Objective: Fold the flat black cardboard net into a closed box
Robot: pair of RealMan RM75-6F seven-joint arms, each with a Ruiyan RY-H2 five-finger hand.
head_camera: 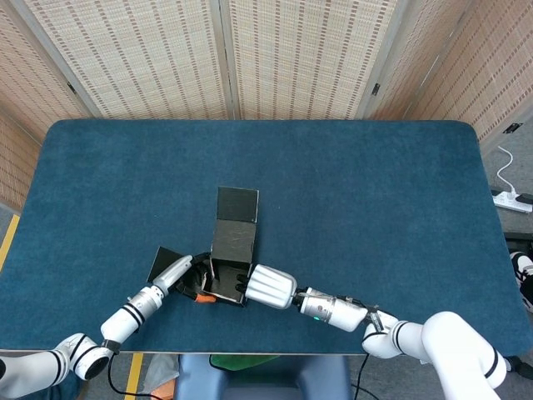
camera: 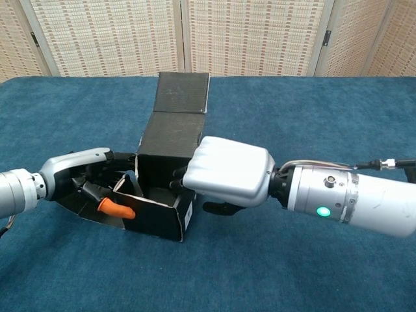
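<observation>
The black cardboard box stands half folded and open-topped near the table's front edge, also seen as the box in the head view. Its lid panel lies back, away from me. My right hand is at the box's right wall, its dark fingers hooked over the rim and the thumb outside below. My left hand sits over the flat left flap, and its orange-tipped thumb is at the box's front wall, outside. What lies behind the right hand is hidden.
Blue cloth covers the table, whose front edge runs just below the box. Woven screens stand behind the table. A white power strip lies on the floor at the right.
</observation>
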